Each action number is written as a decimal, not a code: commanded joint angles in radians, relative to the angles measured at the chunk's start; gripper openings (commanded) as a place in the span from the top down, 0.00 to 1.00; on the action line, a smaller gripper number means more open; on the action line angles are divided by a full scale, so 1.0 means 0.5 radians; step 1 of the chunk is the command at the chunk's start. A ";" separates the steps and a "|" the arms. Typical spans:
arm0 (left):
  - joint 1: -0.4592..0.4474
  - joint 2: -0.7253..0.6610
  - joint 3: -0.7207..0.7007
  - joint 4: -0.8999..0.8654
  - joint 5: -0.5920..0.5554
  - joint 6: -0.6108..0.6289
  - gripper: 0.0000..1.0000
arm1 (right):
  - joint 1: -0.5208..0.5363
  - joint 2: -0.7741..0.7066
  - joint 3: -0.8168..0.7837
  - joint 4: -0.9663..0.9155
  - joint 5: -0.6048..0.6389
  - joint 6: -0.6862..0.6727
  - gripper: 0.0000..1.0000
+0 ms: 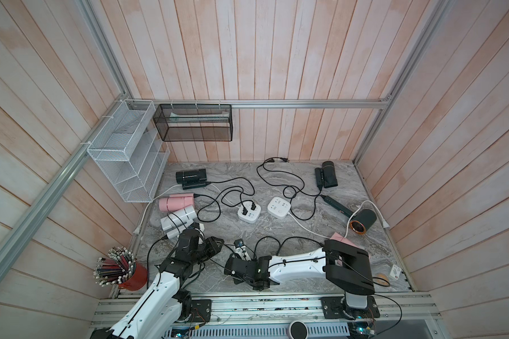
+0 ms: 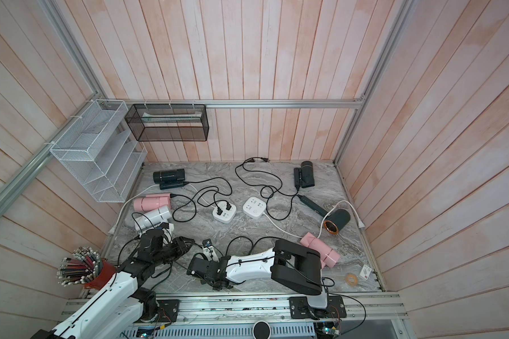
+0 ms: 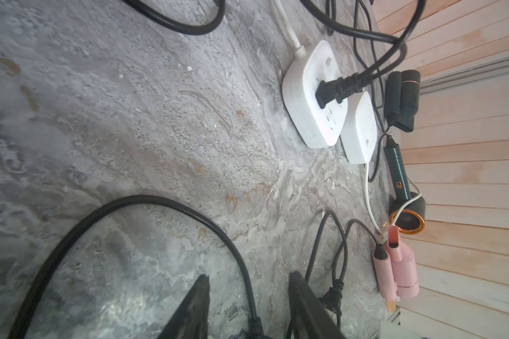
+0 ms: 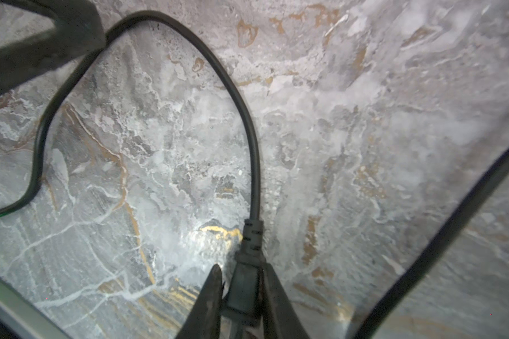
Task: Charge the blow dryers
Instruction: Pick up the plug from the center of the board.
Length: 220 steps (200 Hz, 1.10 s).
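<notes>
Right gripper [image 4: 241, 268] fingers clamped on black plug [image 4: 249, 249], low over marble tabletop [image 4: 365, 146]; left gripper [image 3: 249, 277] half open, black cord [image 3: 147, 199] running between fingers, ungripped.

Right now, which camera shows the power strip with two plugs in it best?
Both top views: the power strip lies unobstructed, face toward the camera, its two black plugs clearly separate. The left wrist view shows it closer but side-on, with the plugs overlapping. The right wrist view misses it.

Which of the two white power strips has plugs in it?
The white square power strip on the robot's left: two black plugs sit in it; the neighbouring strip has none.
</notes>
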 commanded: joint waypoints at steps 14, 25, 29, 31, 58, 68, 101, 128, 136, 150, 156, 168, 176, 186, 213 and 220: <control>0.006 -0.037 -0.095 0.284 0.248 0.022 0.52 | -0.076 -0.328 -0.250 0.203 0.022 -0.138 0.79; -0.007 -0.058 -0.144 0.416 0.320 -0.005 0.52 | -0.121 -0.445 -0.348 0.273 -0.035 -0.189 0.80; -0.013 -0.063 -0.162 0.473 0.357 -0.012 0.52 | -0.137 -0.488 -0.382 0.300 -0.060 -0.205 0.80; -0.016 -0.067 -0.171 0.500 0.375 -0.015 0.52 | -0.148 -0.514 -0.399 0.312 -0.073 -0.214 0.80; -0.083 -0.137 -0.280 0.952 0.590 -0.109 0.50 | -0.297 -0.821 -0.626 0.491 -0.304 -0.347 0.82; -0.130 -0.160 -0.310 1.126 0.646 -0.161 0.50 | -0.377 -0.941 -0.715 0.569 -0.436 -0.387 0.83; -0.240 -0.103 -0.286 1.499 0.826 -0.266 0.50 | -0.666 -1.271 -0.910 0.794 -0.951 -0.499 0.85; -0.270 -0.001 -0.292 1.866 0.934 -0.421 0.48 | -0.882 -1.437 -0.958 0.856 -1.338 -0.552 0.86; -0.288 0.025 -0.269 1.920 0.950 -0.436 0.47 | -0.939 -1.474 -0.970 0.882 -1.450 -0.554 0.86; -0.323 0.062 -0.219 1.976 0.960 -0.440 0.42 | -1.023 -1.523 -0.971 0.911 -1.617 -0.552 0.86; -0.336 0.081 -0.191 1.992 0.969 -0.440 0.41 | -1.050 -1.543 -0.969 0.922 -1.682 -0.555 0.86; -0.354 0.128 -0.146 2.040 0.986 -0.457 0.41 | -1.096 -1.574 -0.955 0.938 -1.789 -0.556 0.86; -0.361 0.159 -0.116 2.099 1.000 -0.487 0.42 | -1.118 -1.591 -0.951 0.946 -1.852 -0.556 0.86; -0.369 0.215 -0.091 2.194 1.026 -0.533 0.42 | -1.145 -1.611 -0.952 1.005 -1.948 -0.534 0.86; -0.410 0.349 -0.033 2.411 1.073 -0.605 0.44 | -1.165 -1.654 -0.960 1.097 -2.090 -0.492 0.86; -0.422 0.376 0.000 2.410 1.082 -0.600 0.44 | -1.167 -1.669 -0.967 1.126 -2.114 -0.481 0.86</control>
